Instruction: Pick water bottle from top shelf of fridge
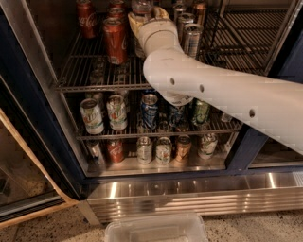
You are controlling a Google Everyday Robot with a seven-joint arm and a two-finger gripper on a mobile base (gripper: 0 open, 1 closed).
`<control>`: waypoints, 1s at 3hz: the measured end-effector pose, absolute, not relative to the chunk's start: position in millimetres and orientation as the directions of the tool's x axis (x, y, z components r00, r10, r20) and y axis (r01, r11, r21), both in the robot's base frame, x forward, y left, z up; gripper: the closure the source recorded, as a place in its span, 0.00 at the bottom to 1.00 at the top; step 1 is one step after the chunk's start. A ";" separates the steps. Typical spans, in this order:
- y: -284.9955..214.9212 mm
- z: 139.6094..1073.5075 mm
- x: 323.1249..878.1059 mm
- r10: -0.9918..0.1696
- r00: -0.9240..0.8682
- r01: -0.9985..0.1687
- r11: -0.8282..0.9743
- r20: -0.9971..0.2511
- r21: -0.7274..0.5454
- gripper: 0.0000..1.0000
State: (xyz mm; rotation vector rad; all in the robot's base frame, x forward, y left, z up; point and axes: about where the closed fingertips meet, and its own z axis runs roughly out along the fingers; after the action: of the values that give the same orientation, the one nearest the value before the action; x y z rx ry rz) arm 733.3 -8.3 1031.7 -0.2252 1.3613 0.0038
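The fridge [189,194] stands open in front of me. My white arm reaches in from the right over the top shelf [90,71], a wire rack. My gripper [141,18] is at the top edge of the view, deep over that shelf. The water bottle [141,5] shows as a clear upper part at the top edge and a lower part below the gripper; its cap and label are out of view. The gripper is closed around the bottle.
Red cola cans [115,40] stand left of the gripper, and slim silver cans [191,40] stand to its right. Lower racks hold several cans [117,111]. The door frame [33,118] is at left. A clear plastic bin [156,229] lies on the floor.
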 end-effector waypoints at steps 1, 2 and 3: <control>-8.3 1031.7 733.3 -0.128 0.211 -0.133 0.978 -0.969 -0.158 1.00; -1.0 1031.9 720.0 -0.131 0.210 -0.154 0.974 -0.969 -0.166 1.00; 10.7 1035.8 691.2 -0.141 0.226 -0.180 0.966 -0.964 -0.183 1.00</control>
State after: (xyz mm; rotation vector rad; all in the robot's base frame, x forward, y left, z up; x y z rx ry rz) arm 691.2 10.7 1035.8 -0.2797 1.3475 0.0280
